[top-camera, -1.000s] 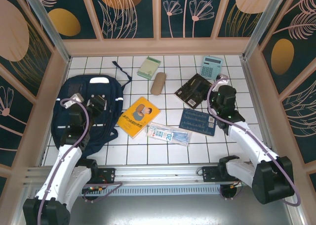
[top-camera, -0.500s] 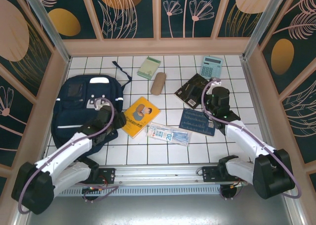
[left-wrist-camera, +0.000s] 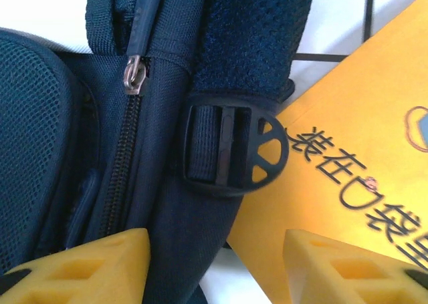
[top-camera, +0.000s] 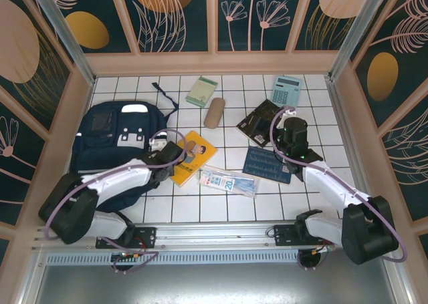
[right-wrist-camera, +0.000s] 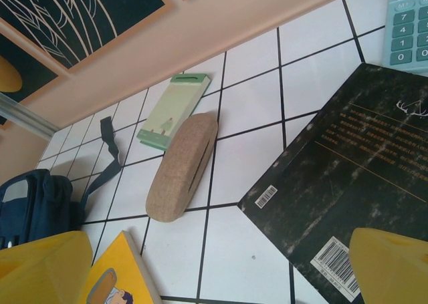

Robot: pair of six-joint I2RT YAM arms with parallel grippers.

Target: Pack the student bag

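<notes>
The left gripper (left-wrist-camera: 214, 254) is partly spread and pinches nothing. Between its fingers lies the right side edge of the bag (left-wrist-camera: 154, 150). Straight ahead of it is the strap buckle (left-wrist-camera: 234, 147), and a little to its left the zip pull (left-wrist-camera: 134, 73). The yellow book (left-wrist-camera: 354, 184) is just to its right, beside the bag's edge. The rest of the bag lies to the left of this gripper, with its long axis running from the near edge of the bench (top-camera: 234, 204) to the far side. The right gripper (right-wrist-camera: 217, 260) is spread wide and empty, well apart from the bag, by the black book (right-wrist-camera: 348, 164). In my judgement the left arm is the nearer one for the bag.
</notes>
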